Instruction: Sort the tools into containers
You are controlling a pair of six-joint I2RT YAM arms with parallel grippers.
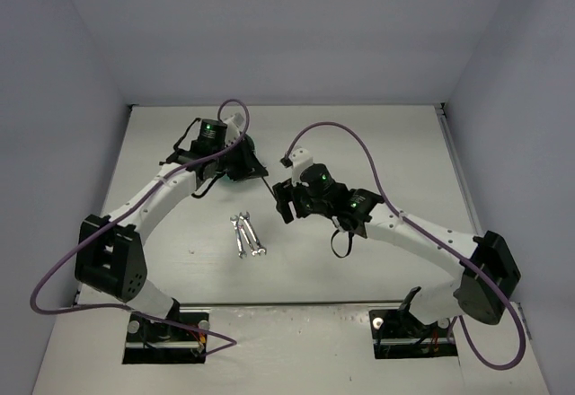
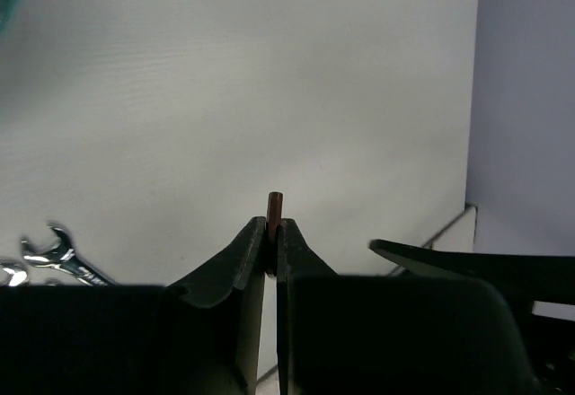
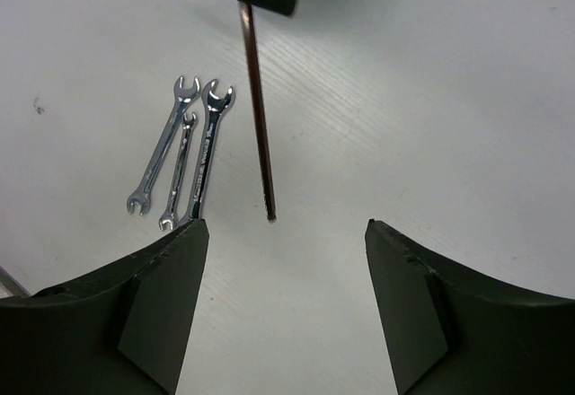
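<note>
The left pincer (image 2: 272, 229) is closed, clamped on one end of a thin dark rod-shaped tool (image 3: 258, 108). A short brownish stub of the tool protrudes above the fingertips in the left wrist view. The tool's full shape cannot be determined, since its upper end is covered by the pincer body.

The left arm is extended to the area just left of the counter (image 1: 377, 144) centre. Its pincer is positioned over the near-right edge of the teal organiser (image 1: 249, 156), which the wrist largely covers. The organiser's compartments are not visible in any view.

From the left pincer, the rod slants toward the right arm. Its free tip ends between the organiser and the right pincer (image 3: 285, 224). The tip does not contact the counter.

The right pincer is spread wide, with nothing between its fingers. It is positioned near the counter centre and faces the rod tip, which sits just ahead of the gap between the fingers.

Three silver open-ended wrenches (image 3: 184, 154) lie flat on the counter, side by side and almost parallel, with the two shorter ones touching. They lie nearer the arm bases than the organiser, apart from both pincers and outside the organiser
</note>
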